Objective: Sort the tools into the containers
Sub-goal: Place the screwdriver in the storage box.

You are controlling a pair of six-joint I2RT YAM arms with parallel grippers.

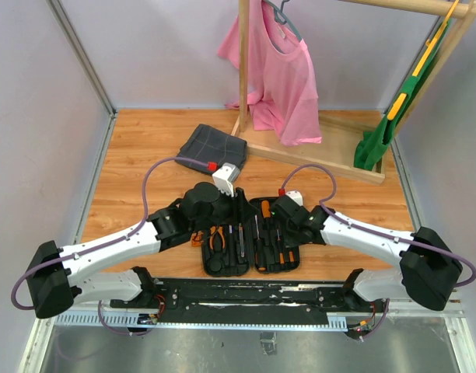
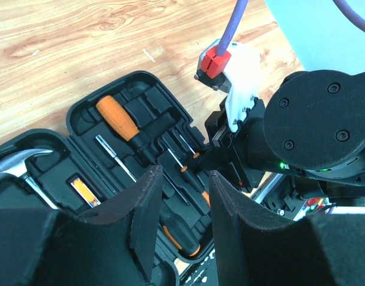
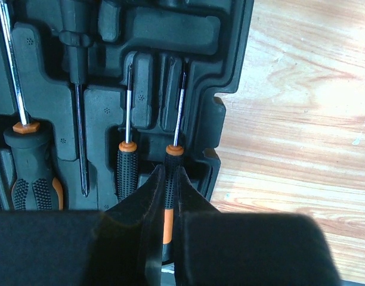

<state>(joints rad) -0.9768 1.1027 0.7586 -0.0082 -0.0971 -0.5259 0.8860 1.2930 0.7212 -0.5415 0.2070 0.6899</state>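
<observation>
The black tool case lies open flat between the arms, with pliers in its left half. My right gripper is shut on the handle of a slim screwdriver that lies in the rightmost slot of the case. Beside it lie a second slim screwdriver and a thicker one. My left gripper hovers open above the case with nothing between its fingers. Below it sit a hammer and an orange-handled screwdriver.
A dark grey checked cloth lies behind the case. A wooden rack at the back holds a pink shirt and a green garment. My right arm's wrist stands close to the left gripper.
</observation>
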